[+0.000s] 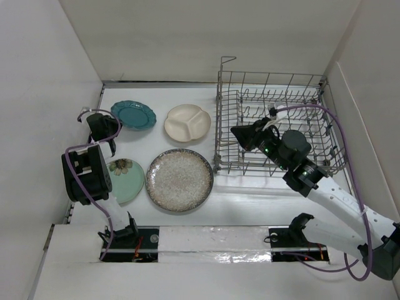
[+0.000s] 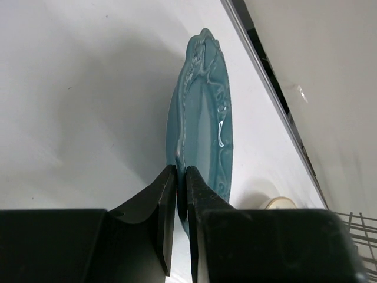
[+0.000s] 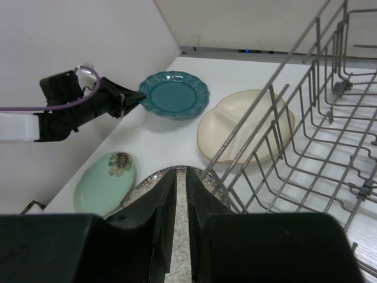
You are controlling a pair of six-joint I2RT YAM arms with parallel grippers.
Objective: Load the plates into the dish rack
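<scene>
The dark teal scalloped plate (image 1: pixel 133 114) lies at the back left of the table. My left gripper (image 1: pixel 114 124) is shut on its left rim; the rim sits between the jaws in the left wrist view (image 2: pixel 181 174). The cream three-compartment plate (image 1: pixel 187 122) lies beside the dish rack (image 1: pixel 294 100). The mint green plate (image 1: pixel 124 180) and the speckled grey-beige plate (image 1: pixel 179 179) lie near the front. My right gripper (image 1: pixel 237 133) hangs shut and empty above the rack's left edge. The rack holds no plates.
White walls close in the table on the left, back and right. The rack's raised wire handle (image 1: pixel 228 60) stands at its back left corner. The right arm's purple cable (image 1: pixel 337 131) loops over the rack.
</scene>
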